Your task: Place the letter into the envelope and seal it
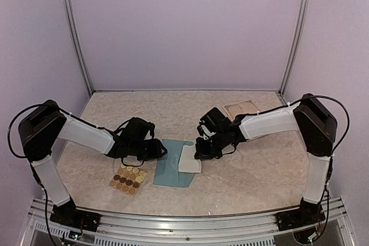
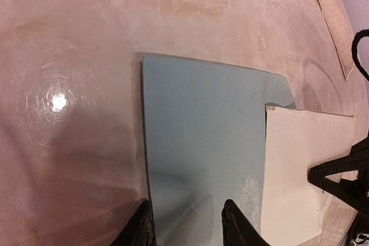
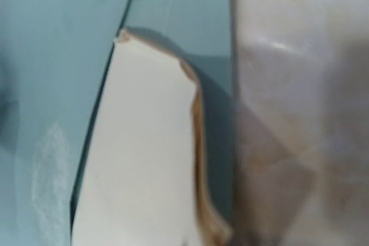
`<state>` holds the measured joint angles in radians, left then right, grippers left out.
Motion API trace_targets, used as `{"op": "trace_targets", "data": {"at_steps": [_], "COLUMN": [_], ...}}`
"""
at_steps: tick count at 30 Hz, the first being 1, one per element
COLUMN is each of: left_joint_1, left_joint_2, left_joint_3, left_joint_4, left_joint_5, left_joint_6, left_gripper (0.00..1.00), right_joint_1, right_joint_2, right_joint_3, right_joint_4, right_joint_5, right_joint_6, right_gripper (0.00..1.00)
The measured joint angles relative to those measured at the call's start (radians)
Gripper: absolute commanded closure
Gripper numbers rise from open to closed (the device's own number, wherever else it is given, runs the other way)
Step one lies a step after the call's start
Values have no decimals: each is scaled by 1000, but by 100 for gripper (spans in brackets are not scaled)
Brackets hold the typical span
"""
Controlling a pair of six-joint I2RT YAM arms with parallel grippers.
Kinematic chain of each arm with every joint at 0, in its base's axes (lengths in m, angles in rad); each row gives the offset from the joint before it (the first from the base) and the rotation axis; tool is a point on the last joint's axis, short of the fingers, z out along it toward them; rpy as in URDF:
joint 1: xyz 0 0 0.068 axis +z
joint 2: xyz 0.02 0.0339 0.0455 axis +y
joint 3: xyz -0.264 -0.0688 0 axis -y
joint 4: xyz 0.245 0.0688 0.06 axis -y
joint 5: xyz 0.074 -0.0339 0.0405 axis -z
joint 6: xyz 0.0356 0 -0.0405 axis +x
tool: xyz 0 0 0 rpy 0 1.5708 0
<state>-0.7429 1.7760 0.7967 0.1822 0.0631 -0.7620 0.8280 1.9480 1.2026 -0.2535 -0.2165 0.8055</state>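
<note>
I see left claw (image 2: 185, 214) half-open over teal-blue rectangular paper envelope (image 2: 202, 131); right claw (image 1: 202, 151) pinching cream paper letter (image 2: 294, 171), which overlaps the envelope's edge.

The overhead view is lit softly and evenly from above and it is sharp, with only weak shadows on the table (image 1: 248, 171). In the left wrist view a round white glare spot sits on the shiny table at the left, dark shadows fall on the envelope (image 2: 202, 142) near the bottom edge, and straight lines bend toward the borders. The right wrist view is blurred everywhere, and the letter (image 3: 144, 159) throws a dark shadow on the envelope beside it.
</note>
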Motion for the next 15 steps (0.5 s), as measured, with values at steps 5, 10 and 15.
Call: {"op": "trace_targets", "data": {"at_steps": [5,10,15], "left_joint_1": [0,0,0], "left_joint_2": [0,0,1], "left_joint_3": [0,0,0], "left_joint_4": [0,0,0], "left_joint_5": [0,0,0], "left_joint_6": [0,0,0], "left_gripper": [63,63,63], "right_joint_1": [0,0,0], "right_joint_2": [18,39,49], "right_joint_3": [22,39,48], "right_joint_4": [-3,-6,-6], "right_joint_5": [-6,-11,-19], "right_joint_6": [-3,-5,-8], "right_gripper": [100,100,100]}}
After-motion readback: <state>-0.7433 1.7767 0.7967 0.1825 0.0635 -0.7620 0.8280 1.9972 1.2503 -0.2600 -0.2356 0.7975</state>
